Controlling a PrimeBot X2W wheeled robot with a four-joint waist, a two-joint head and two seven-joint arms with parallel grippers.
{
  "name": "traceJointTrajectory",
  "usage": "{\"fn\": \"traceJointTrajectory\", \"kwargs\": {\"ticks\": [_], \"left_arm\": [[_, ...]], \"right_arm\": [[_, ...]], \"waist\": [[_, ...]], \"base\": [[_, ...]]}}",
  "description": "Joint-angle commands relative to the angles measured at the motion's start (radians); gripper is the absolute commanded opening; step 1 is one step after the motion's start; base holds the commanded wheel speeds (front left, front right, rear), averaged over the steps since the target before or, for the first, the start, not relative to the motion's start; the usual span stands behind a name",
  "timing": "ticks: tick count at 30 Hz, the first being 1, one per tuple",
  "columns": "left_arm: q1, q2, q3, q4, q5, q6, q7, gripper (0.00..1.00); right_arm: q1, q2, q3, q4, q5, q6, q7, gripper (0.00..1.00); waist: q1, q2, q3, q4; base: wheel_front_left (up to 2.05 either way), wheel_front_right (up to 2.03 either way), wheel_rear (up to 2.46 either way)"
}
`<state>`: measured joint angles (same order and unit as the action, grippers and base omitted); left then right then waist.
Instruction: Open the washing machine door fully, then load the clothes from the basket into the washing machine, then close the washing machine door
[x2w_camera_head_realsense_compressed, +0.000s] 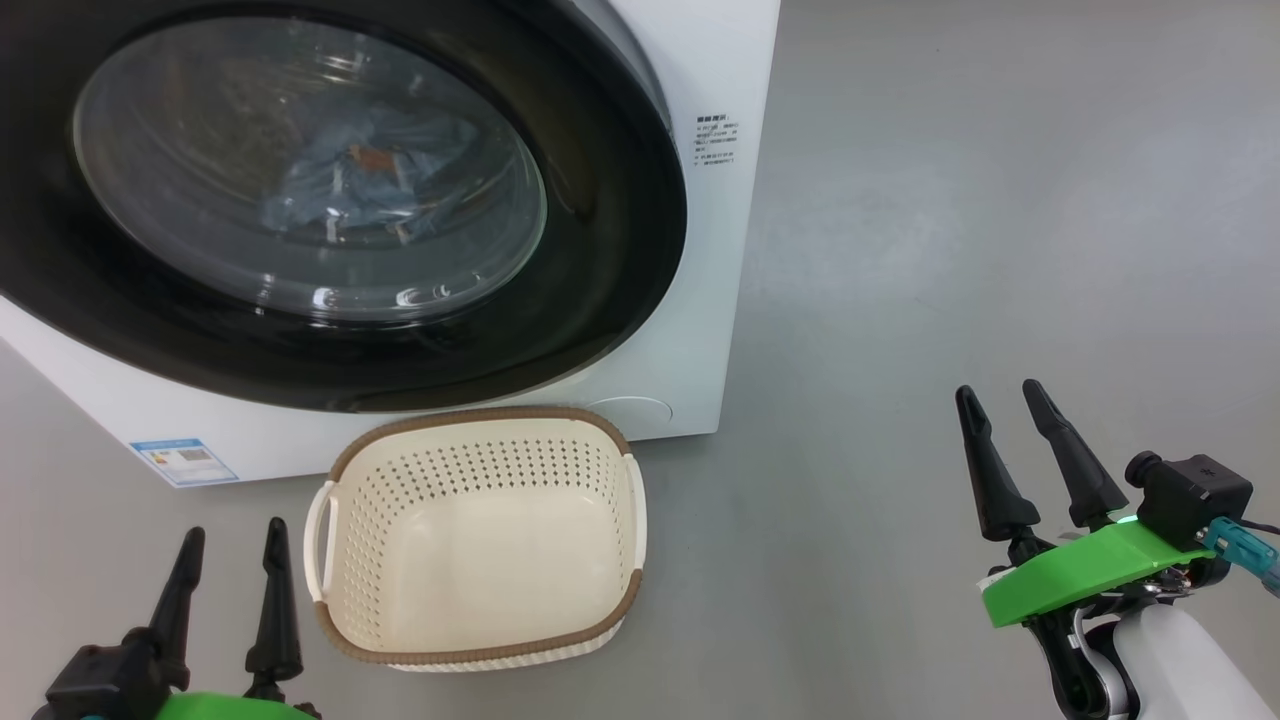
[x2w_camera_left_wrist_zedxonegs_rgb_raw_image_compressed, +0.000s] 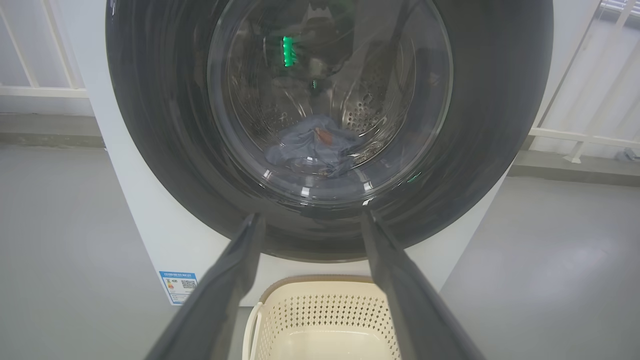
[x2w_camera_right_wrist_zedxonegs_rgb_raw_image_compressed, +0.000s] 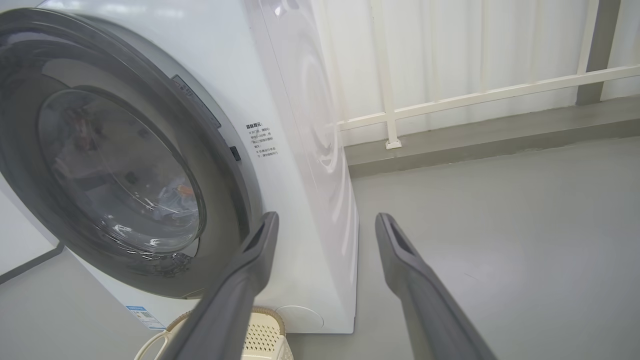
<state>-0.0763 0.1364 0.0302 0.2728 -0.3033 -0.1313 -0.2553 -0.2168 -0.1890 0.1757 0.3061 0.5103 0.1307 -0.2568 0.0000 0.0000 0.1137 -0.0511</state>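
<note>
Washing machine door (x2w_camera_head_realsense_compressed: 620, 250) lies against the front of the washing machine (x2w_camera_head_realsense_compressed: 720, 300) and looks shut, though I can't tell if the latch has caught. The clothes (x2w_camera_head_realsense_compressed: 370, 185) sit inside the drum, a blue heap low behind the glass. Basket (x2w_camera_head_realsense_compressed: 480, 415) on the floor (x2w_camera_head_realsense_compressed: 950, 250) at the door's 6 o'clock, empty, so loading judged done and closing done or nearly. Left pincer (x2w_camera_head_realsense_compressed: 234, 530) at the basket's 8 o'clock, right pincer (x2w_camera_head_realsense_compressed: 999, 390) at its 3 o'clock, both spread wide, holding nothing.
</note>
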Motion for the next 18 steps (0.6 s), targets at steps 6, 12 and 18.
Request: {"fn": "traceJointTrajectory", "kwargs": {"ticks": [6, 12, 18], "left_arm": [[-0.004, 0.02, 0.028, -0.027, 0.015, 0.001, -0.006, 1.0], [0.001, 0.019, 0.025, -0.027, 0.012, 0.001, -0.006, 1.0], [-0.002, 0.017, 0.021, -0.025, 0.008, 0.001, -0.006, 1.0]], "right_arm": [[0.004, -0.005, 0.017, -0.026, 0.001, 0.0, -0.005, 1.0], [0.008, -0.006, 0.018, -0.029, 0.0, 0.0, -0.005, 1.0], [0.004, -0.006, 0.018, -0.031, 0.0, 0.0, -0.005, 1.0]], "waist": [[0.0, 0.0, -0.009, -0.001], [0.0, 0.0, -0.013, 0.0], [0.0, 0.0, -0.008, 0.001]], "base": [[0.0, 0.0, 0.0], [0.0, 0.0, 0.0], [0.0, 0.0, 0.0]]}}
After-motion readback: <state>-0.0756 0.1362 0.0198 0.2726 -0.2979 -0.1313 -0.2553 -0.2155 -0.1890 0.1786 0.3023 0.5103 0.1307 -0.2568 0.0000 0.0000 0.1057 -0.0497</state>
